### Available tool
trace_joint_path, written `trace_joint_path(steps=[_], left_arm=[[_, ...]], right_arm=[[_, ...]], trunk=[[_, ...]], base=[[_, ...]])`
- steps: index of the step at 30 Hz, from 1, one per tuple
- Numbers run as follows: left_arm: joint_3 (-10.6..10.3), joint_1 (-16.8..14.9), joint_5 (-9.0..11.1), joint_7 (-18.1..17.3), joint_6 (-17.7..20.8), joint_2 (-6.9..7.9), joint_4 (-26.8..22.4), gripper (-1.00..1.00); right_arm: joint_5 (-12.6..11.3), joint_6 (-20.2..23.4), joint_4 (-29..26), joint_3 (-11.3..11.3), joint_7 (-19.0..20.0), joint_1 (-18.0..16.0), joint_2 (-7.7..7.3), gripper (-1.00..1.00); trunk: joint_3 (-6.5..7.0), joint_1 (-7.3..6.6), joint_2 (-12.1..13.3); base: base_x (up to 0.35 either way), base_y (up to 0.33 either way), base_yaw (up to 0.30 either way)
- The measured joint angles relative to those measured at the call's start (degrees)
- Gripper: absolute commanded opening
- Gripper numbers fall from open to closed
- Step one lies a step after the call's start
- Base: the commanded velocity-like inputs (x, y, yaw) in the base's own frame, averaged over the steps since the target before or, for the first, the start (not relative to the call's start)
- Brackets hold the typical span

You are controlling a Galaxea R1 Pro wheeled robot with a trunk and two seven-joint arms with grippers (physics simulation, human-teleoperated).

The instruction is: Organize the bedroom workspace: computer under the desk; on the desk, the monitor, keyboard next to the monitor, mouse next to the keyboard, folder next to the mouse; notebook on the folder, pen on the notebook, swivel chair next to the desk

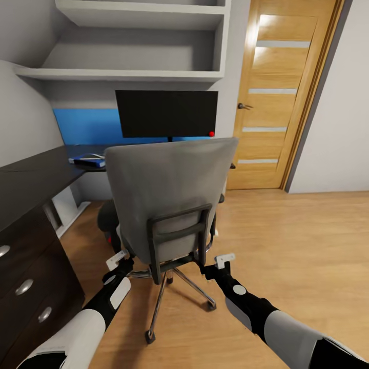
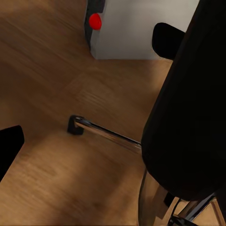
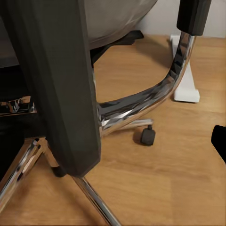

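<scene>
swivel chair point(image 1: 171, 195) before desk point(image 1: 31, 171), monitor point(image 1: 166, 113)

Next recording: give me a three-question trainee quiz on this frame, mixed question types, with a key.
1. True or false: the swivel chair has its backrest toward the camera in the head view.
2. Where is the monitor? A) on the floor B) on the desk C) on the chair seat
3. Fill in: the computer, seen in the left wrist view, stands on the ____ and shows a red light.

Key: 1 true; 2 B; 3 floor.

Both the left tool and the right tool sit low beside the chair; whether either grips it cannot be told.
</scene>
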Motion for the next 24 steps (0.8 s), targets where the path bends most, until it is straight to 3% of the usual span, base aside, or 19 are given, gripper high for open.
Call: trace_joint_path(steps=[18,24], left_arm=[[0.0,0.0,0.0,0.0,0.0,0.08,0.0,1.00],[0.4,0.0,-0.2,0.2,0.0,0.42,0.0,1.00]], right_arm=[[-0.1,0.0,0.0,0.1,0.0,0.0,0.01,1.00],[-0.4,-0.1,0.1,-0.4,-0.2,0.0,-0.03,1.00]], trunk=[[0.00,0.00,0.0],[0.01,0.03,0.0]], base=[[0.331,0.000,0.000],[0.085,0.000,0.000]])
